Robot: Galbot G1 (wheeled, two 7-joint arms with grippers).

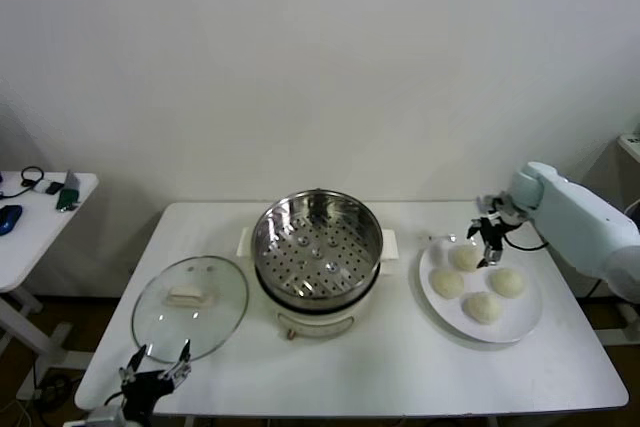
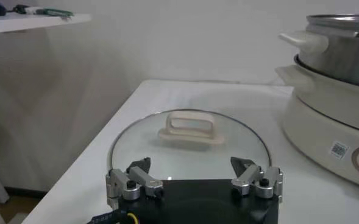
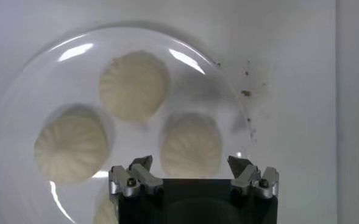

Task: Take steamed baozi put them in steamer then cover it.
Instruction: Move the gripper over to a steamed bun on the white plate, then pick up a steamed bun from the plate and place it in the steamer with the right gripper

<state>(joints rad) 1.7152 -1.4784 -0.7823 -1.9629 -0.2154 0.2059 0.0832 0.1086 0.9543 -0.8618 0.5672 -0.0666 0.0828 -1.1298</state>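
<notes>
The right gripper (image 1: 489, 236), jaws spread, hovered over four steamed baozi (image 1: 476, 283) on a white plate (image 1: 528, 322) at right. The left gripper (image 1: 155, 368), also spread, waited near the cover (image 1: 190, 306), which lay left of the steamer (image 1: 317, 258).

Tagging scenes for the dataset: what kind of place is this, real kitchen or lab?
Likely a lab mock-up, not a kitchen: a plain white table against a bare wall, a side desk with gadgets, and only the steamer, cover and plated baozi.
</notes>
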